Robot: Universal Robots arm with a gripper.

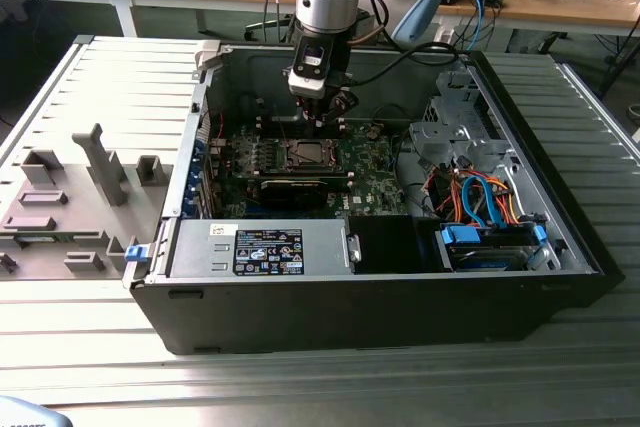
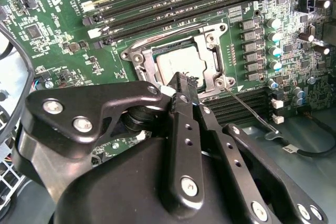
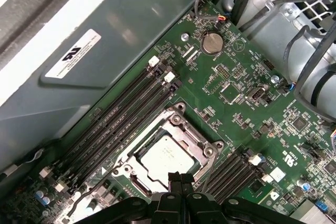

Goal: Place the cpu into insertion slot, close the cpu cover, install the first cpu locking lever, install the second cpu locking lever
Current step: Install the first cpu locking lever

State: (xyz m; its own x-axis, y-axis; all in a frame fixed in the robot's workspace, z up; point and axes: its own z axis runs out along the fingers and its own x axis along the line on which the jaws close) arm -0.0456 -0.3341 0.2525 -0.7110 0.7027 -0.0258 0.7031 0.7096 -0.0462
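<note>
1. Room: wooden benches (image 1: 560, 7) at the back, strewn with cables and parts. In front, a ribbed metal table (image 1: 320, 387).
2. One open PC case (image 1: 400, 297) lies on that table; one grey fixture tray (image 1: 70, 197) sits at the exterior view's left.
3. One green motherboard (image 1: 370, 172) inside the case, with two banks of black memory slots (image 3: 121, 124) flanking the socket.
4. One arm, gripper (image 2: 184, 85) hanging directly above the socket. Jaws together, nothing between them.
5. One cpu (image 3: 168, 156), silver top up, seated in the insertion slot (image 3: 207, 150).
6. One cpu cover (image 2: 215, 59), lying down around the chip.
7. One thin lever (image 2: 252, 114), sticking out beside the socket.
</note>
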